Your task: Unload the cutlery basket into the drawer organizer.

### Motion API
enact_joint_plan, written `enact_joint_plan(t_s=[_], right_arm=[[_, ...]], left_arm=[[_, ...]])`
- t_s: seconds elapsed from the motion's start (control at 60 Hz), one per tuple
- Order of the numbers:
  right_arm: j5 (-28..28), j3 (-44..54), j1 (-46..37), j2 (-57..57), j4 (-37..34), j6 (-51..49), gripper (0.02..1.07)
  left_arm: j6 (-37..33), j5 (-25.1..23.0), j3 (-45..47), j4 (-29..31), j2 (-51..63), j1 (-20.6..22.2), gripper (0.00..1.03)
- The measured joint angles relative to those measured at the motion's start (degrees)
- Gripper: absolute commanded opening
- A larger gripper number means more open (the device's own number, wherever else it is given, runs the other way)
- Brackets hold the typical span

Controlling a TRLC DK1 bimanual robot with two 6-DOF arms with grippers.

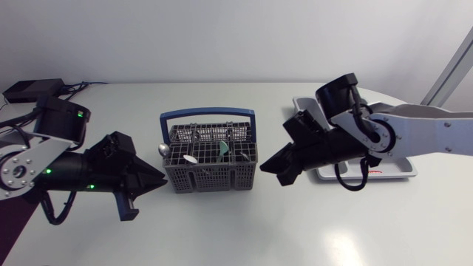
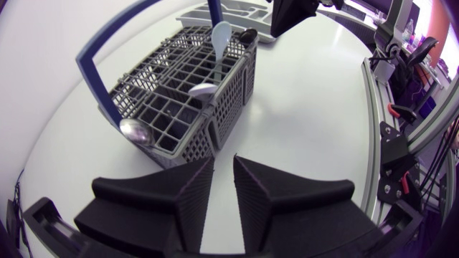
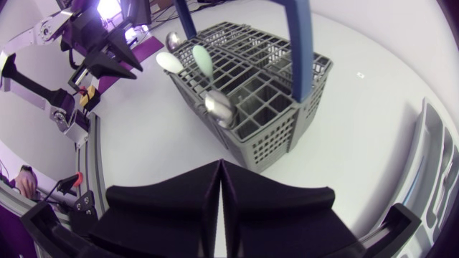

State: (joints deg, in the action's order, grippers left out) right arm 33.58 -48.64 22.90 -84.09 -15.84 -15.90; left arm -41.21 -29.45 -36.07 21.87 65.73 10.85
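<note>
The right arm hides most of the drawer organizer (image 1: 397,173). The cutlery basket (image 1: 211,168), holding perhaps four spoons (image 1: 224,150), sits just ahead of the left gripper (image 1: 162,182), fingers narrowly apart, and the right gripper (image 1: 263,167), fingers together.

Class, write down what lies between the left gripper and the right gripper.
The cutlery basket stands between the left gripper and right gripper; the head view shows it.
</note>
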Motion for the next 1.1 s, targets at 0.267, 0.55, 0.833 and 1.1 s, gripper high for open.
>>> enact_joint_plan(t_s=[0.267, 0.55, 0.833, 1.1], right_arm=[[-1.92, 0.22, 2.78, -3.87, 4.09, 0.48, 0.09], [-4.07, -1.11, 4.02, -6.54, 5.38, 0.9, 0.09], [-4.92, -1.73, 4.07, -6.64, 5.6, 0.9, 0.09], [-6.93, 5.35, 4.07, 3.8, 5.31, 0.83, 0.3]], left_arm=[[0.02, 2.19, 0.02, -8.55, 10.36, 0.15, 0.23], [0.02, 2.56, -1.86, -10.14, 13.86, -0.39, 0.23], [0.24, 2.78, -2.69, -10.38, 13.86, -0.83, 0.24], [0.26, 4.37, 0.81, -4.48, -4.94, 2.56, 0.44]])
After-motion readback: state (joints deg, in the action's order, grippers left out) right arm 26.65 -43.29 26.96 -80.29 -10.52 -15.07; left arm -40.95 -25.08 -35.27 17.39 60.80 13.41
